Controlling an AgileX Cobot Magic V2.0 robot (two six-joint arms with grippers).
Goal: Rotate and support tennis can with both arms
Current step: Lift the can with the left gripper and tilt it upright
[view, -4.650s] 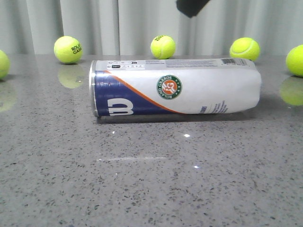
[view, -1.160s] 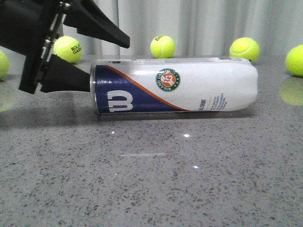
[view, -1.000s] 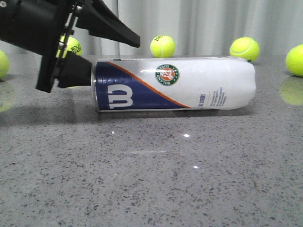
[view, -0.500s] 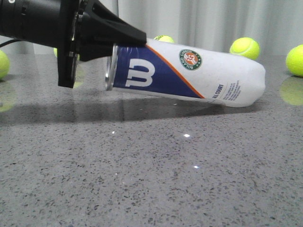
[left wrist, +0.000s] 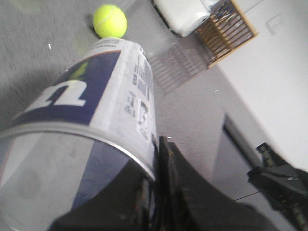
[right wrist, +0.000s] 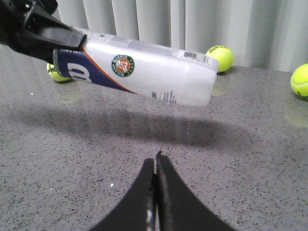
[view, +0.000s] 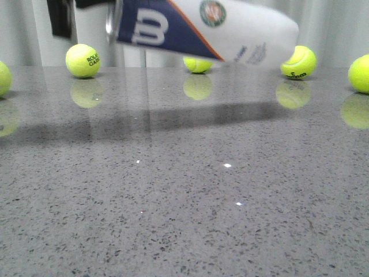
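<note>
Jaws of the right gripper (right wrist: 155, 166) are pressed together, empty, low over the grey bench (view: 184, 196). Beyond them the tennis can (view: 202, 26) hangs clear of the bench, tilted, its shadow below. Left gripper (left wrist: 159, 159) is clamped on the can's silver rim (left wrist: 96, 139). Farthest off, tennis balls (view: 83, 60) sit spread along the back edge before a curtain (right wrist: 192, 24).
</note>
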